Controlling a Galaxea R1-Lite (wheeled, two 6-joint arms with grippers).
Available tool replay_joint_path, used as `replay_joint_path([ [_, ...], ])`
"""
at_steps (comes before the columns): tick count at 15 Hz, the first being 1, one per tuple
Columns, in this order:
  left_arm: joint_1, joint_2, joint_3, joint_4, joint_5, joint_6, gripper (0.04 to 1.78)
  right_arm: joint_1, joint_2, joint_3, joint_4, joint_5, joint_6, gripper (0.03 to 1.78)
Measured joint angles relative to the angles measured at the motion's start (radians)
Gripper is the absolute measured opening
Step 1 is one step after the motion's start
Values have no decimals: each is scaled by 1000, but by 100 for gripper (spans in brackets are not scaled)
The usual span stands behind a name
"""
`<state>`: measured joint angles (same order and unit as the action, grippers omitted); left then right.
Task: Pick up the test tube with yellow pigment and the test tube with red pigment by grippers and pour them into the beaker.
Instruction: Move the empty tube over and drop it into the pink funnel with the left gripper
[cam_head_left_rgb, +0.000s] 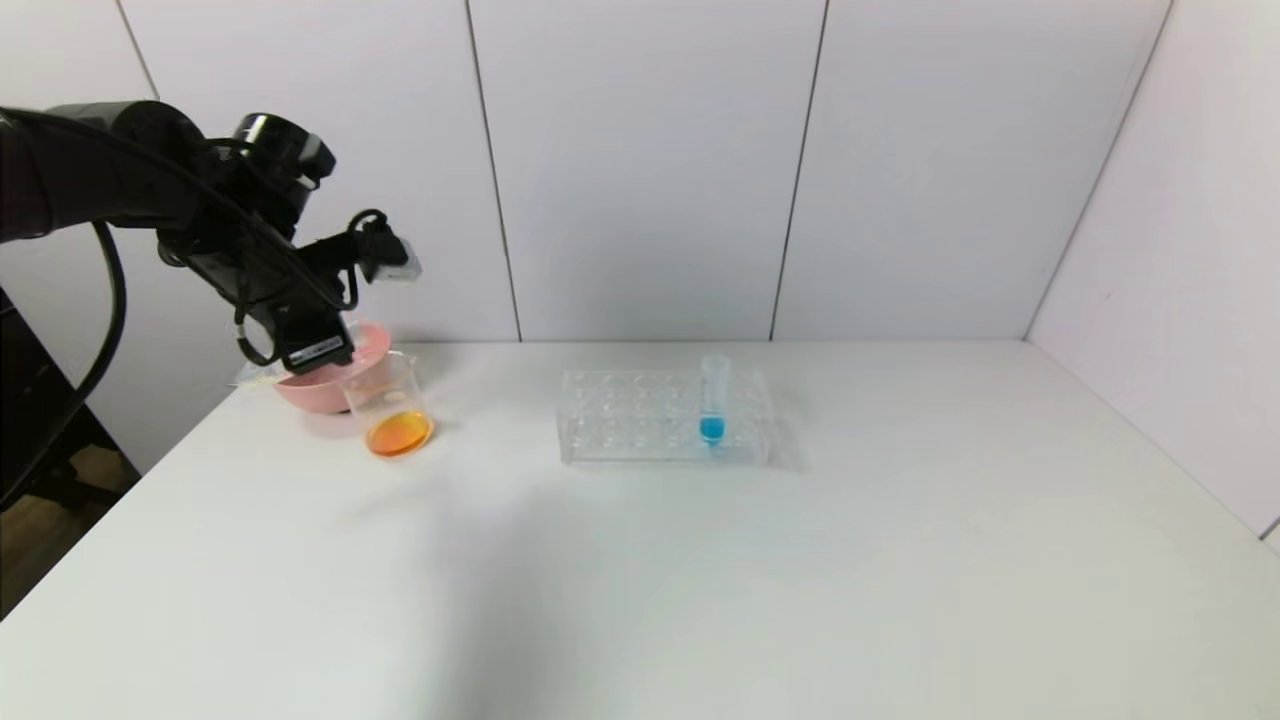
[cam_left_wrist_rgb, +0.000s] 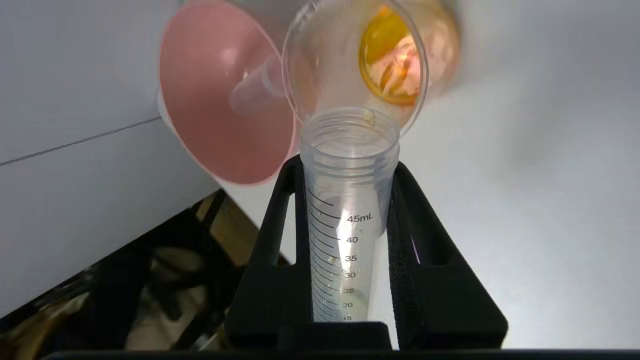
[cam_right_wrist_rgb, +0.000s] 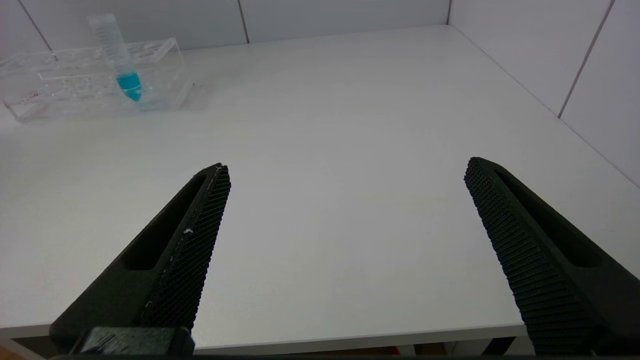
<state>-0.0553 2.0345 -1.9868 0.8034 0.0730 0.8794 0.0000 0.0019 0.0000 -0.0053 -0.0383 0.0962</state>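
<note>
My left gripper (cam_head_left_rgb: 325, 355) (cam_left_wrist_rgb: 347, 167) is shut on a clear graduated test tube (cam_left_wrist_rgb: 345, 225). The tube is tipped with its open mouth at the rim of the beaker (cam_head_left_rgb: 390, 405) (cam_left_wrist_rgb: 350, 55). It looks nearly empty, with yellowish drops inside and one at its lip. The beaker holds orange liquid (cam_head_left_rgb: 398, 433) at its bottom. Another clear tube (cam_left_wrist_rgb: 252, 90) lies in the pink bowl (cam_left_wrist_rgb: 220, 100); I cannot tell its pigment. No red-tipped tube shows. My right gripper (cam_right_wrist_rgb: 346, 167) is open and empty, low over the table's front edge, out of the head view.
The pink bowl (cam_head_left_rgb: 310, 392) stands just behind the beaker at the table's far left edge. A clear tube rack (cam_head_left_rgb: 640, 420) (cam_right_wrist_rgb: 75, 80) at the middle back holds a blue-tipped tube (cam_head_left_rgb: 712, 400) (cam_right_wrist_rgb: 120, 55). Walls close off the back and right.
</note>
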Motion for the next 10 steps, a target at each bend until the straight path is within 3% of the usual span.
replay_joint_path([
  [1,17,-6,11,-71,-55,-83,44,0,0,0,0,0,0,171],
  [4,44,-32,110,-313,-66,-344,44,0,0,0,0,0,0,171],
  [10,114,-201,533,-919,53,-653,44,0,0,0,0,0,0,171],
])
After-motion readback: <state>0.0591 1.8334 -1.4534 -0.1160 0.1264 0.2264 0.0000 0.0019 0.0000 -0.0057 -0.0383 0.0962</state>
